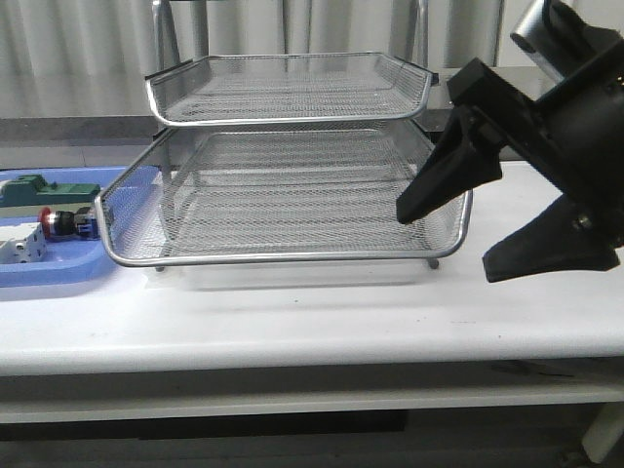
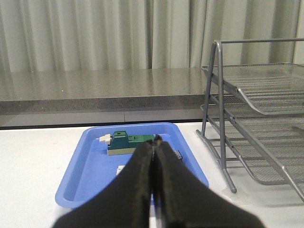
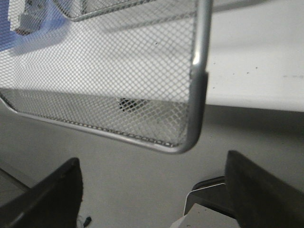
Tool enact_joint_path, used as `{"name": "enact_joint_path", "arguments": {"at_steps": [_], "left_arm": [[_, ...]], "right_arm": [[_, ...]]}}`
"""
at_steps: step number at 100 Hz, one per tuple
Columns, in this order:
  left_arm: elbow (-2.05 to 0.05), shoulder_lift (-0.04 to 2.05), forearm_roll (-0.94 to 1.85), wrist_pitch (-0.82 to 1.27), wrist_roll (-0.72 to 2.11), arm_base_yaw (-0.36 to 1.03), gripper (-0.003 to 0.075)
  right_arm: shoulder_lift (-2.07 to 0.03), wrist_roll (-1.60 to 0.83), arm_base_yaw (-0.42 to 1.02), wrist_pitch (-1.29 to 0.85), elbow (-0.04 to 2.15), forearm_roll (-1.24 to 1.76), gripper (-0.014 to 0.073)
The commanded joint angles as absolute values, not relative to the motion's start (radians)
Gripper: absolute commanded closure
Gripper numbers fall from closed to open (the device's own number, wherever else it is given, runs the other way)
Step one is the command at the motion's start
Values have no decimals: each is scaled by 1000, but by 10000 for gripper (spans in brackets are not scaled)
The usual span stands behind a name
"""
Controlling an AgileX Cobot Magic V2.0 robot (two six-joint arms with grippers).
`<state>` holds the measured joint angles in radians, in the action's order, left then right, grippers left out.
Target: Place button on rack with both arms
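Front view: the rack [image 1: 292, 195], silver wire mesh with chrome rims, stands on the white worktop [image 1: 312, 322]; two tiers show. To the left of the rack lies a blue tray [image 1: 68, 268], just beside the rack's lower rim. In the tray, near the rack's left corner, lies the button [image 1: 60, 222] on its side, red cap pointing away from the rack; a green block [image 1: 44, 190] sits behind it and a white block [image 1: 21, 250] in front. The right pincer [image 1: 497, 229] hangs at the rack's right front corner, jaws spread wide, one finger across the lower tier's rim. Left wrist view: the left pincer [image 2: 154, 156], jaws pressed together and holding nothing, hovers over the blue tray [image 2: 83, 164]; the green block [image 2: 126, 142] lies beyond its tips, the rack [image 2: 256, 118] beside the tray. Right wrist view: the right pincer's fingers [image 3: 45, 194] stand far apart, the rack's mesh corner [image 3: 142, 85] between and beyond them.
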<state>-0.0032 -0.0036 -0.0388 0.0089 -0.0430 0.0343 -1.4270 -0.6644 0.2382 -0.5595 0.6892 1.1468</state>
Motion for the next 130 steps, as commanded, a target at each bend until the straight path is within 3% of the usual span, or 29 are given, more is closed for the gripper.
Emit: {"name": "enact_joint_path", "arguments": {"at_steps": [1, 40, 71, 106, 130], "left_arm": [[53, -36, -40, -74, -53, 31, 741], [53, -36, -40, -74, -53, 31, 741], [53, -36, -40, -74, -53, 31, 741], [53, -36, -40, -74, -53, 31, 741], [53, -36, -40, -74, -53, 31, 741]], "right_arm": [[-1349, -618, 240, -586, 707, 1066, -18], [-1069, -190, 240, -578, 707, 411, -17], [-810, 182, 240, -710, 709, -88, -17], [-574, 206, 240, -901, 709, -139, -17], [-463, 206, 240, -896, 709, -140, -17]]}}
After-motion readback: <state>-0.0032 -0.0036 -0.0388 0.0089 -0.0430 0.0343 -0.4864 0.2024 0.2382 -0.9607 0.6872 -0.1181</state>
